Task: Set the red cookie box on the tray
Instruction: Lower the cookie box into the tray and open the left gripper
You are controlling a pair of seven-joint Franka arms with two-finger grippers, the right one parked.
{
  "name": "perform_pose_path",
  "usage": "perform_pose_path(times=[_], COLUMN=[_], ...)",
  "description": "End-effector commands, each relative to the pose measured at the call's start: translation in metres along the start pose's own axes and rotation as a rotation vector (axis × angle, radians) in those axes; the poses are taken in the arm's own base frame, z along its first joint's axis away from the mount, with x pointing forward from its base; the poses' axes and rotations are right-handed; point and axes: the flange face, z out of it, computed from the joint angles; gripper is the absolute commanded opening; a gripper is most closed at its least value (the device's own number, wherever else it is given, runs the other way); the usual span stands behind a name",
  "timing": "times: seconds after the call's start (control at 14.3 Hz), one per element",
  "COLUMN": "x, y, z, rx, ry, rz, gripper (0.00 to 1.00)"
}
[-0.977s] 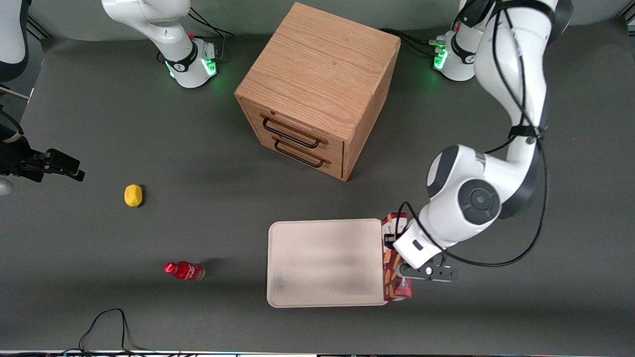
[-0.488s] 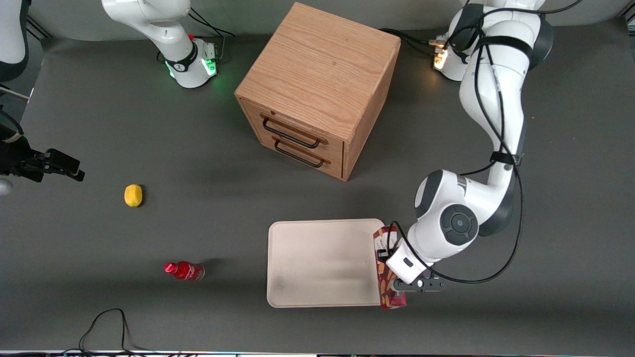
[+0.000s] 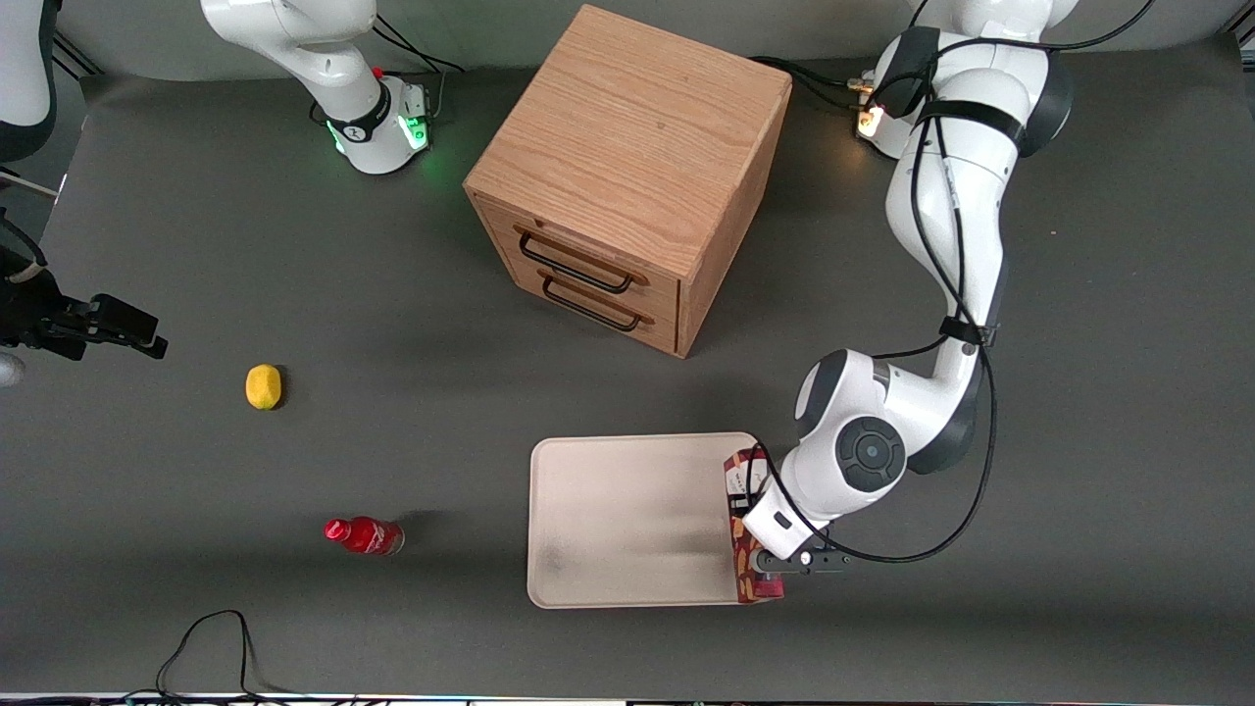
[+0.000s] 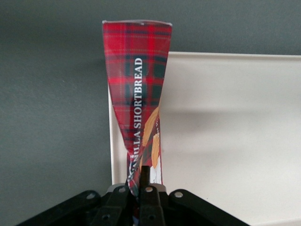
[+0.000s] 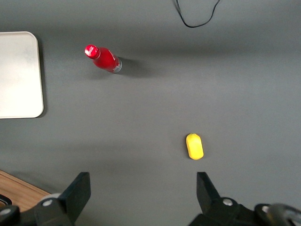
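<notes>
Shifted trayward, gripper (image 3: 774, 561) carries red cookie box (image 3: 742, 529) lengthwise.

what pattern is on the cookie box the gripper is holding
Red tartan plaid with dark stripes and white lettering on the red cookie box, clamped by the gripper; clearest in the left wrist view.

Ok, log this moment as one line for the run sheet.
phase: carrying | gripper: shut on red cookie box | box: over rim of tray at working arm's end, not released | cabinet: drawers shut
</notes>
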Motion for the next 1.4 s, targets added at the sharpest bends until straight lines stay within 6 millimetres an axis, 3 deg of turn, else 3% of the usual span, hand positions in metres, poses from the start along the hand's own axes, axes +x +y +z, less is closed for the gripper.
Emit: perform_pose_path(times=[0.0,0.28,0.35,0.42,0.7,0.91,1.05,1.26,1.33], x=[0.000,-0.003,-0.004,-0.004,-0.006,-0.003,-0.006,-0.021,-0.027], y=[0.011,0.009,0.008,0.008,0.003,-0.001,-0.007,-0.038,-0.057], z=[0.002,0.010,0.011,0.012,-0.002,-0.037,-0.074,-0.148,-0.174], rx=[-0.001,0.007,0.009,0.009,0.035,0.041,0.059,0.085,0.089], ry=[0.015,0.000,-0.003,-0.004,-0.049,-0.058,-0.082,-0.166,-0.180], rz=[-0.015,-0.015,-0.016,-0.011,-0.012,-0.007,-0.010,0.008,0.016], gripper=[0.00,0.00,0.54,0.98,1.00,1.00,1.00,1.00,1.00])
